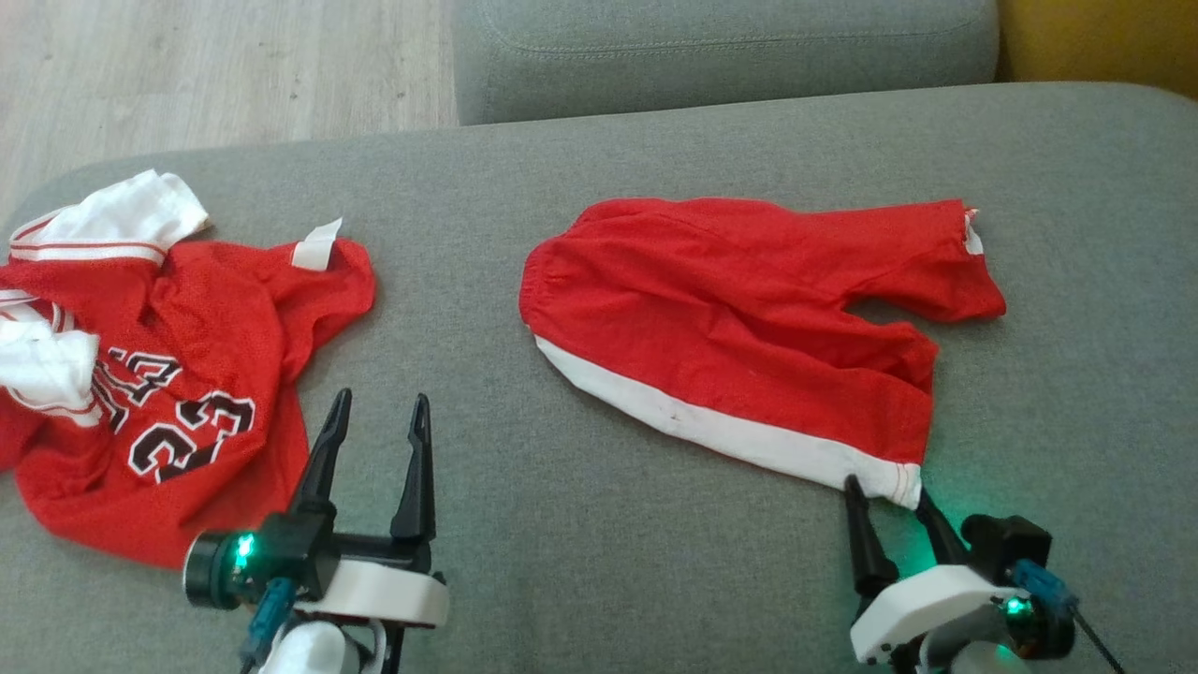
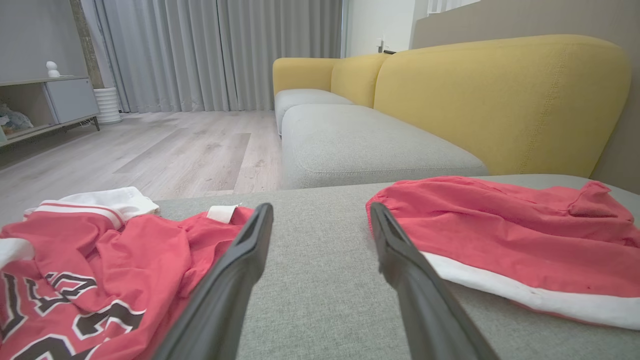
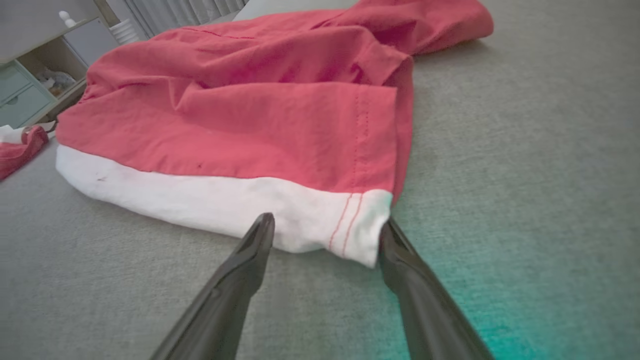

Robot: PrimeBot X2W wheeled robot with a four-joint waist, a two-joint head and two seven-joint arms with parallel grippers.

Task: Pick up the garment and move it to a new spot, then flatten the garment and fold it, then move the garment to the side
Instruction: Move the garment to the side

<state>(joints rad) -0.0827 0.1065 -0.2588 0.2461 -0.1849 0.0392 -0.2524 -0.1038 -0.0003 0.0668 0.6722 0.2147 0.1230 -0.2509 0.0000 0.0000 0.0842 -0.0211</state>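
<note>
Left pincer [image 1: 382, 396]: nearest the lower left of the head view, released, jaws spread wide, holding nothing, fingers pointing across bare grey cushion [image 1: 562, 524] in the gap between the two garments. Right pincer [image 3: 326, 220]: lower right of the head view, likewise released with jaws wide; its two fingertips stand either side of the near hem corner of the shorts [image 1: 730, 318], not closed on the cloth; whether the outer fingertip touches the fabric cannot be told. Shorts: the task's garment, red with a white side band and two thin red lines of stitching at the hem, lying spread and slightly rumpled on the right half of the cushion, waistband toward the middle, one leg running toward the right pincer and the other toward the far right. Jersey [image 1: 206, 374]: red mesh with white trim and black-and-white numerals, crumpled on the left end of the same cushion, well apart from the shorts, a white label turned up at its far edge. Second grey seat [image 1: 721, 47]: beyond the cushion. Yellow backrest [image 2: 500, 100]: behind the seats. Wood floor [image 2: 175, 145], then grey curtains [image 2: 215, 50] and a low cabinet [image 2: 50, 100]: farthest off in the left wrist view.
</note>
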